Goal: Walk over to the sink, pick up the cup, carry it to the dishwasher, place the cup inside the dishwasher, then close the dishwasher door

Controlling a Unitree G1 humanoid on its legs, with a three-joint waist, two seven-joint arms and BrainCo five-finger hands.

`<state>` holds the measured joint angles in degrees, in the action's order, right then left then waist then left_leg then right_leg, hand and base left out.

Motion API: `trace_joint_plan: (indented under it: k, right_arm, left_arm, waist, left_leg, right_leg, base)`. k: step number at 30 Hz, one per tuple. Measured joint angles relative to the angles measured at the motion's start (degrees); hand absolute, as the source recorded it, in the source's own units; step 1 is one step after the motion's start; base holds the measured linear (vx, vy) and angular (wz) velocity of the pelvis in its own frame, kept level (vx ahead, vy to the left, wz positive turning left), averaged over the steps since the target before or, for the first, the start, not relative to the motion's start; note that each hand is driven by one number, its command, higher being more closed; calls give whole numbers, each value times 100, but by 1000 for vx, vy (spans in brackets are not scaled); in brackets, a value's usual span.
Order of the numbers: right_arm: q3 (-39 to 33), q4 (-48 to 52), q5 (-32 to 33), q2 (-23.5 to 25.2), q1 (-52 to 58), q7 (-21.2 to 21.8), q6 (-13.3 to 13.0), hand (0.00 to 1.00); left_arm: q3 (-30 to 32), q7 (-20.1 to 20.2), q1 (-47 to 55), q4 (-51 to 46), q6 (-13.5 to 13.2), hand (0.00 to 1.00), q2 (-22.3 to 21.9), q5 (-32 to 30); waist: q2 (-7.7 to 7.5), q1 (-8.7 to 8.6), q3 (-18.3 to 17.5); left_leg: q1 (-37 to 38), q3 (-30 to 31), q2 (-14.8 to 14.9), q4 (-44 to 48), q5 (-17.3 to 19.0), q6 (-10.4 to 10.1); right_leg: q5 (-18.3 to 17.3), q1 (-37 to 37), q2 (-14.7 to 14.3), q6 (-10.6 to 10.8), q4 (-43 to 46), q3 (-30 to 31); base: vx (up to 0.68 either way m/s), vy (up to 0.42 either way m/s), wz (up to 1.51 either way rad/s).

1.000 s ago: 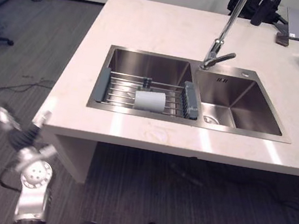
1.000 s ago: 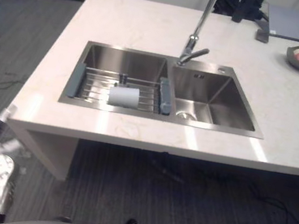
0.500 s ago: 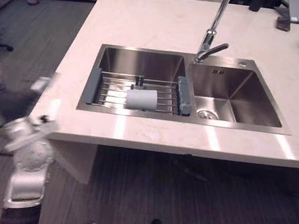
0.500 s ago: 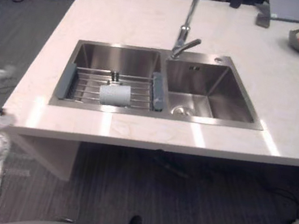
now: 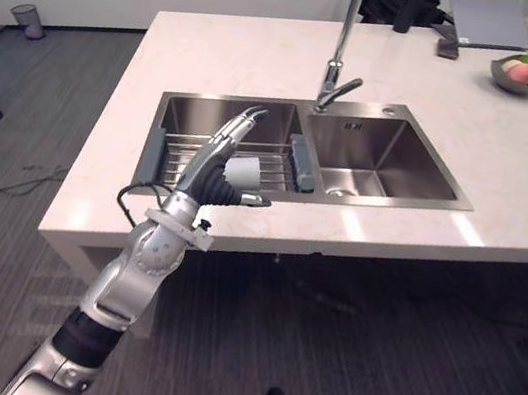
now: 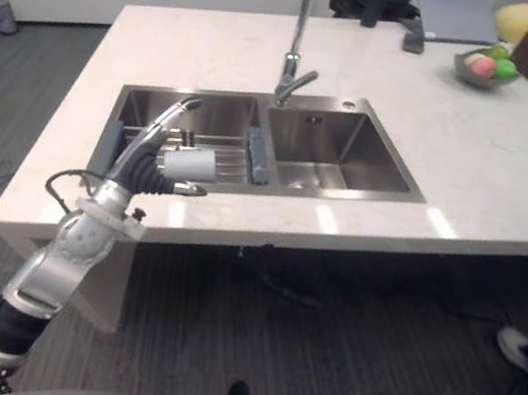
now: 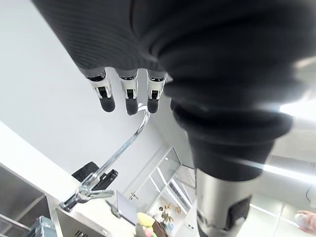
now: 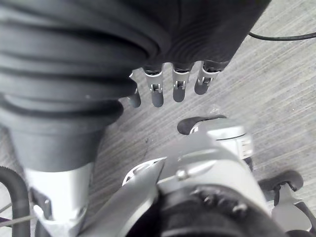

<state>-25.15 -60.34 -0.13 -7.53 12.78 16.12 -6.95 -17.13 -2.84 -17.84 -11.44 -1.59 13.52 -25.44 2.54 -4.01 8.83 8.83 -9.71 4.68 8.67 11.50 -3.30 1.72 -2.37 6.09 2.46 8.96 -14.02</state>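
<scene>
Pale stone counter [image 5: 266, 66], double steel sink [image 5: 402, 160] inset, tall faucet [image 5: 339, 63] between basins. Wire rack [image 5: 272, 163] spans left basin. Left hand [image 5: 209, 173] raised over sink's front edge, fingers straight, thumb splayed, gripping nothing. Cup [image 5: 244, 171] on its side on rack, just past that hand; contact unclear. Right hand [image 8: 179, 84] above floor, fingers loose, empty.

Nothing written, printed or numbered can be read here. A small dark mark [image 5: 350, 127] sits on the back wall of the right sink basin [image 5: 413, 168], below the tap [image 5: 335, 86] and well beyond the left hand [image 5: 217, 165]. It is too small to make out.
</scene>
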Motion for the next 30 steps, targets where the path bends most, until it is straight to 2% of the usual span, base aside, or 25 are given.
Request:
trace_joint_plan:
  k: [1, 2, 4, 5, 7, 9, 10, 12, 14, 16, 17, 18, 19, 20, 21, 22, 23, 24, 25, 26, 28, 29, 30]
  right_arm:
    - [-9, 57, -4, 45, 32, -23, 50, 0]
    - [-15, 78, -10, 75, 56, -28, 93, 0]
    - [-74, 73, -28, 97, 127, -25, 105, 0]
    - [-98, 71, -50, 99, 168, -26, 112, 0]
    - [-129, 68, -175, 127, 184, -24, 117, 0]
    - [-319, 60, -253, 286, 203, -13, 200, 0]
    - [-320, 57, -256, 303, 226, -8, 238, 0]
    - [-315, 35, -260, 353, 315, -3, 367, 0]
    - [-285, 37, -398, 371, 310, 16, 483, 0]
    - [-186, 59, -515, 247, 297, 26, 602, 0]
    - [-30, 77, -674, 93, 300, 83, 702, 0]
    - [211, 71, -783, 5, 282, 132, 769, 0]
    - [277, 73, -844, -16, 268, 153, 815, 0]
    - [382, 65, -935, -67, 260, 259, 880, 0]
    - [458, 50, -1087, -135, 234, 349, 898, 0]
    - [477, 34, -1146, -192, 221, 351, 909, 0]
    - [448, -4, -1154, -270, 209, 336, 920, 0]
    - [422, -64, -1154, -281, 203, 324, 925, 0]
    - [416, -156, -1155, -253, 187, 314, 922, 0]
    - [401, -161, -1152, -190, 190, 266, 913, 0]
    - [340, -138, -1139, -34, 197, 195, 873, 0]
    - [305, -108, -1117, 50, 244, 182, 834, 0]
    - [304, -87, -1114, 77, 231, 162, 838, 0]
  left_arm:
    - [-1, 10, -242, 137, 39, 0, 28, 61]
    - [2, 10, -381, 191, 50, 0, 104, 114]
    - [4, 66, -521, 338, 72, 0, 144, 174]
    - [27, 73, -573, 398, 168, 0, 189, 223]
    - [117, 79, -600, 492, 261, 0, 340, 311]
    - [218, 117, -824, 860, 360, 0, 727, 469]
    - [256, 149, -868, 926, 375, 0, 779, 522]
    - [405, 217, -960, 994, 377, 0, 854, 627]
    - [428, 257, -971, 993, 385, 0, 861, 692]
    - [488, 327, -906, 993, 424, 0, 846, 753]
    - [592, 330, -762, 990, 438, 0, 841, 794]
    - [664, 332, -709, 987, 476, 0, 873, 814]
    - [689, 331, -672, 972, 498, 0, 866, 855]
    - [755, 335, -585, 906, 531, 0, 865, 940]
    - [847, 329, -469, 780, 560, 0, 858, 965]
    - [866, 327, -415, 728, 553, 0, 858, 965]
    - [866, 328, -390, 697, 551, 0, 855, 964]
    - [868, 328, -387, 695, 552, 0, 854, 961]
    - [901, 329, -387, 697, 546, 0, 850, 952]
    - [946, 321, -386, 729, 524, 0, 844, 949]
    - [960, 316, -322, 857, 499, 0, 851, 901]
    - [964, 314, -336, 953, 536, 0, 852, 826]
    - [965, 312, -366, 1018, 547, 0, 868, 821]
  waist:
    - [-169, -50, 100]
    - [-286, -88, 171]
    - [-351, -120, 206]
    - [-340, -105, 206]
    - [-322, -64, 207]
    - [-387, 12, 221]
    - [-387, 7, 220]
    - [-379, 5, 217]
    - [-337, -7, 211]
    - [-171, -6, 210]
    - [62, -5, 184]
    - [31, -53, 154]
    - [107, -83, 190]
    - [91, -41, 184]
    - [46, 66, 216]
    - [51, 104, 248]
    - [181, 79, 257]
    - [215, 59, 244]
    - [265, 17, 241]
    - [304, -29, 248]
    - [288, -21, 244]
    - [156, -74, 210]
    - [115, -80, 214]
  left_leg:
    - [97, -20, -115, 15, -22, 2]
    - [192, -63, -188, 41, -12, 23]
    - [206, -139, -186, 112, -16, 74]
    - [192, -233, -168, 108, -25, 81]
    - [191, -429, -93, 98, -20, 68]
    - [184, -622, -38, 78, 11, 43]
    - [177, -634, -18, 77, 15, 36]
    - [131, -630, 72, 171, 73, -49]
    - [14, -621, 216, 422, 238, -85]
    - [-150, -707, 486, 805, 550, -190]
    - [-146, -810, 701, 974, 660, -294]
    - [-345, -739, 830, 1700, 686, -325]
    - [-618, -707, 911, 2226, 571, -266]
    - [-1055, -548, 907, 3054, 94, -82]
    - [-1229, -373, 740, 3308, 19, -157]
    - [-1233, -309, 613, 3125, 239, -220]
    - [-1226, -219, 379, 2473, 479, -264]
    - [-1196, -172, 277, 2015, 458, -252]
    - [-1040, -170, 153, 1094, 179, -142]
    - [-958, -131, 186, 433, -236, -130]
    - [-719, -172, 197, 11, -799, -25]
    - [-622, -166, 77, -205, -825, -11]
    - [-618, -168, 49, -262, -821, -16]
  right_leg:
    - [-250, -220, 171, 59, 653, 83]
    - [-393, -276, 290, 38, 920, 106]
    - [-414, -255, 310, -70, 728, 90]
    - [-376, -228, 346, -181, 538, -114]
    - [-254, -157, 370, -192, 266, -342]
    - [236, -54, 305, -110, -181, -425]
    - [298, -14, 263, -122, -303, -424]
    - [574, 221, 100, -75, -808, -502]
    - [664, 311, -45, -77, -1011, -535]
    - [563, 299, -250, -153, -967, -527]
    - [412, 256, -417, -156, -772, -533]
    - [128, 225, -418, -280, -539, -517]
    - [102, 239, -428, -284, -554, -512]
    - [111, 308, -389, -342, -686, -351]
    - [95, 389, -264, -418, -791, -138]
    - [96, 408, -219, -421, -832, -65]
    - [97, 475, -122, -411, -915, -54]
    - [111, 489, -72, -392, -943, -58]
    - [138, 567, -40, -263, -1001, -76]
    - [161, 665, -115, -123, -1053, -96]
    - [217, 857, -184, -37, -1228, -54]
    - [234, 939, -117, 44, -1384, -79]
    - [235, 927, -84, 70, -1395, -88]
  base:
    - [-55, 59, -8]
    - [-57, 51, -11]
    - [-55, 66, -19]
    - [-33, 88, -33]
    - [-1, 83, -52]
    - [-22, 59, -49]
    - [-16, 3, -16]
    - [42, -15, 0]
    - [64, -51, -2]
    - [63, -74, -27]
    - [153, -17, -31]
    - [164, -24, -22]
    - [161, -68, -13]
    - [123, -110, -44]
    - [132, -80, -57]
    - [152, 2, -47]
    - [117, 29, -16]
    - [161, 59, -4]
    - [146, 81, -3]
    - [147, 95, -8]
    - [136, 93, -19]
    - [122, 89, -8]
    - [85, 78, 11]
